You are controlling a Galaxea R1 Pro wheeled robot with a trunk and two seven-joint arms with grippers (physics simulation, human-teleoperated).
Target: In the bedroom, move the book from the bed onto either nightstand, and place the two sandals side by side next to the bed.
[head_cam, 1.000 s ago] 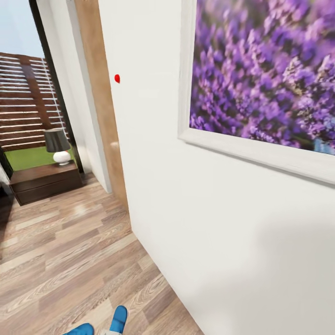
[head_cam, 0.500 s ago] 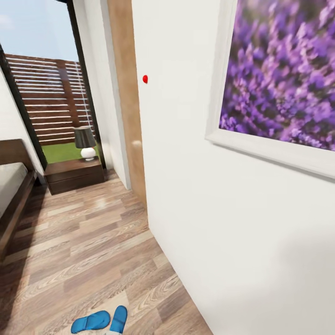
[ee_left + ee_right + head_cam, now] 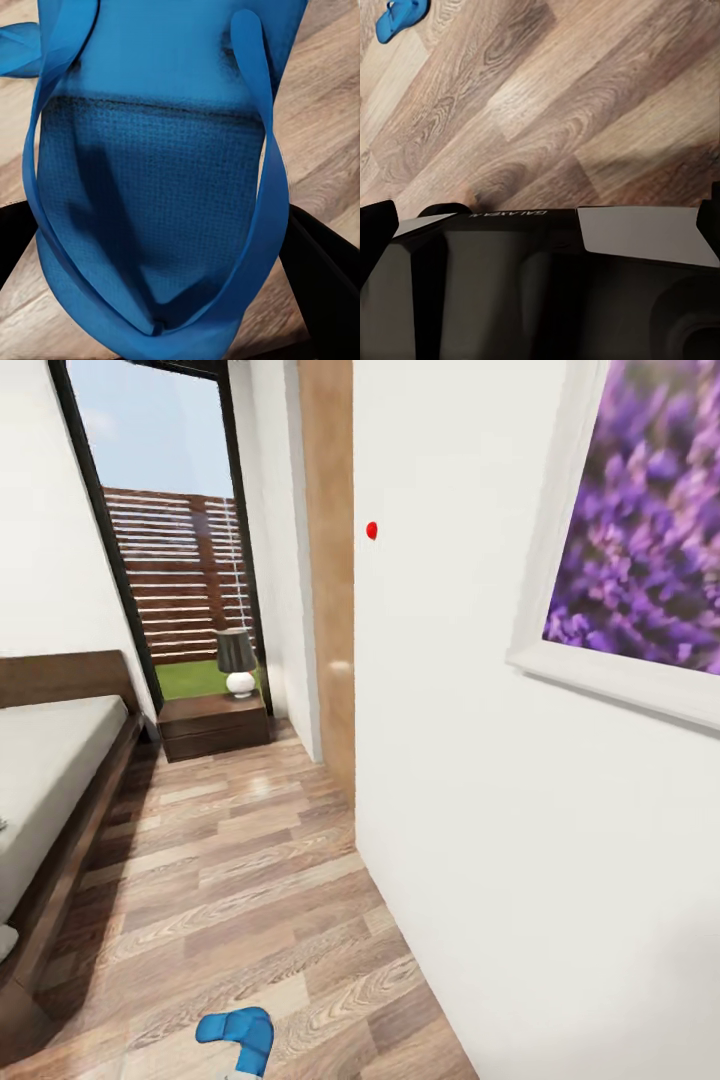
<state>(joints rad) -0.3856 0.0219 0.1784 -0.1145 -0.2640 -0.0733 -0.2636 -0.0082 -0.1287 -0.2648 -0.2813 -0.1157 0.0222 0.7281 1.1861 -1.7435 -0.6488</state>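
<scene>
One blue sandal [image 3: 157, 202] sits clamped between the left jaws, the dark fingers [image 3: 330, 277] flanking its sole, carried low so it can go down beside the bed [image 3: 50, 780]. The second sandal [image 3: 401, 19] lies on the wood floor [image 3: 230, 880]. Whether the right jaws are open or closed cannot be told. The nightstand [image 3: 215, 725] waits ahead, bearing a lamp [image 3: 237, 660].

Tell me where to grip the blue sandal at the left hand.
Probably pinch the blue sandal across its thin flat sole at the toe end, coming in lengthwise from where the straps meet; the left hand flanks it there.
</scene>
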